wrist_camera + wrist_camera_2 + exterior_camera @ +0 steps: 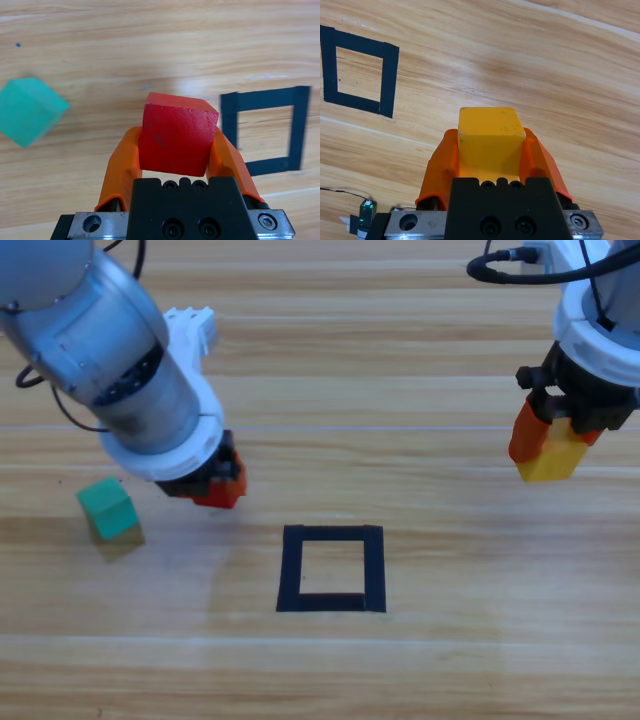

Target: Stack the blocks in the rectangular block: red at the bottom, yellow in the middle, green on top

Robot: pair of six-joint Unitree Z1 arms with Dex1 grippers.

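Note:
My left gripper (222, 488) is shut on the red cube (177, 135), held above the wood up and to the left of the black tape rectangle (331, 568). In the left wrist view the rectangle (265, 131) lies to the right of the red cube (222, 492). The green cube (108, 508) sits on the table left of this gripper, also seen as a teal cube (27, 111). My right gripper (550, 452) is shut on the yellow cube (553, 456), raised at the far right. The right wrist view shows the yellow cube (491, 142) between the jaws and the rectangle (359, 71) at upper left.
The wooden table (450, 660) spreads bare around the tape frame. A black cable (520, 270) loops at the top right by the right arm.

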